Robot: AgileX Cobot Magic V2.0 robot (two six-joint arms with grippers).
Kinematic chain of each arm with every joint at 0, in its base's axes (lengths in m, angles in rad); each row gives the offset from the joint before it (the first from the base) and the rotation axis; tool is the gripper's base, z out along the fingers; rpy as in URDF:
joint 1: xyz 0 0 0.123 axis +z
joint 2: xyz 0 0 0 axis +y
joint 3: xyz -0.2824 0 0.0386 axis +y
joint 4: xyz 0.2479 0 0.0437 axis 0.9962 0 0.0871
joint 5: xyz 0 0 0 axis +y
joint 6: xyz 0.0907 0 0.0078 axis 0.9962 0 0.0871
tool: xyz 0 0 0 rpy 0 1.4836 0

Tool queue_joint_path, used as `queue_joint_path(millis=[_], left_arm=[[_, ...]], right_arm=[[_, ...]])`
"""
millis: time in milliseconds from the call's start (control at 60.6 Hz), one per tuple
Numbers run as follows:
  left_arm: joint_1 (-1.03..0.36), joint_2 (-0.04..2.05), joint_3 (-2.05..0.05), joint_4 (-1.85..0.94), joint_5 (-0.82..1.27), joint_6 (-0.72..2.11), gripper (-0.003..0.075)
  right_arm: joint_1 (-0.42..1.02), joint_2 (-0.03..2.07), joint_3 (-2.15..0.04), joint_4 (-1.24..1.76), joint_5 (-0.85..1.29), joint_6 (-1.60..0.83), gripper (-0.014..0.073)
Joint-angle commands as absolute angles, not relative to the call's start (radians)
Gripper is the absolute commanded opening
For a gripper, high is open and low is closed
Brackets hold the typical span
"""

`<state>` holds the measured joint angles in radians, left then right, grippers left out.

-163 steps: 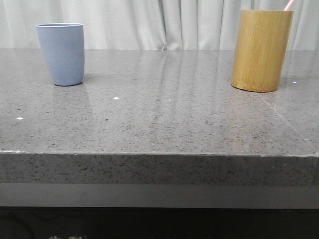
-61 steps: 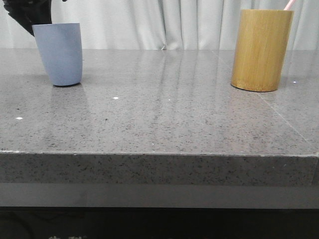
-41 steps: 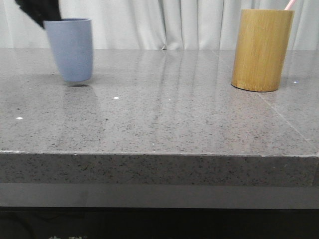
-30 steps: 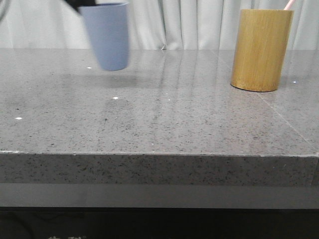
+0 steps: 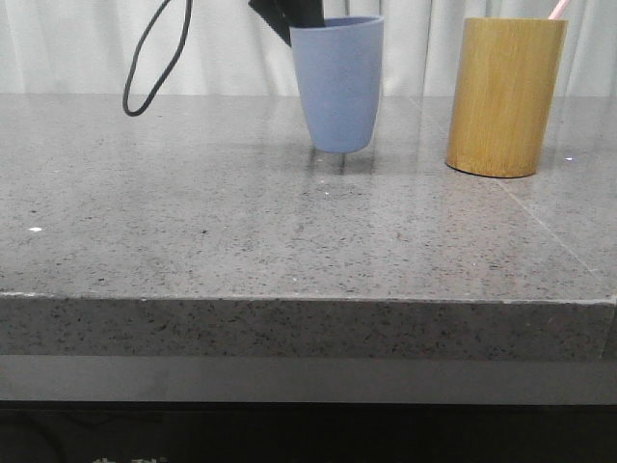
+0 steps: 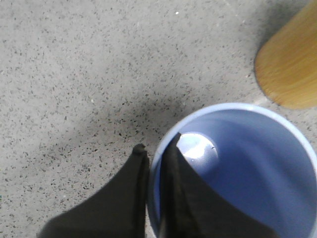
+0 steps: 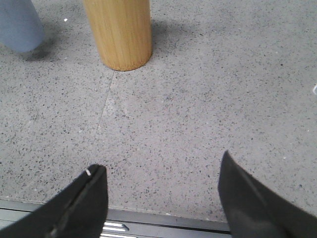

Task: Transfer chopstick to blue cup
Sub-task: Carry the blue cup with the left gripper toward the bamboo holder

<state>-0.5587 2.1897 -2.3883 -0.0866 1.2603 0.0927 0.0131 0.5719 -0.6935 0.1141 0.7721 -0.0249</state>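
Note:
The blue cup [image 5: 337,87] stands upright mid-table, left of the yellow-brown bamboo holder [image 5: 506,96]; I cannot tell whether its base touches the stone. My left gripper [image 5: 292,24] is shut on the cup's rim. In the left wrist view one finger is outside and one inside the blue cup [image 6: 237,168], with the left gripper [image 6: 156,148] pinching the wall. Nothing lies inside the cup. A pink tip of the chopstick [image 5: 559,9] pokes out of the bamboo holder; the rest is hidden. My right gripper [image 7: 161,166] hangs open over the table's front part, nothing between its fingers.
A black cable loop [image 5: 154,58] hangs from the left arm over the table's left half. The right wrist view has the bamboo holder [image 7: 119,29], the blue cup [image 7: 17,25] beside it, and the table's front edge [image 7: 163,218] under the fingers. The grey stone table [image 5: 289,241] is otherwise bare.
My left gripper came in, shut on the blue cup's rim at the far left and carried it rightward to beside the bamboo holder. The holder and chopstick have not moved.

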Motion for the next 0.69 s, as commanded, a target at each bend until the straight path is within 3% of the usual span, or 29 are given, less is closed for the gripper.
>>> queue_joint_path(millis=[0,676], left_arm=[[-0.564,2.131,-2.426,-0.095,1.220,0.091,-0.0019],[-0.564,2.145,-2.413,-0.095,1.254,0.091,-0.0004]], right_arm=[[0.014,0.582,-0.725,0.122,0.710,-0.031,0.0500],[0.014,0.582,-0.725,0.122,0.711,-0.031,0.0500]])
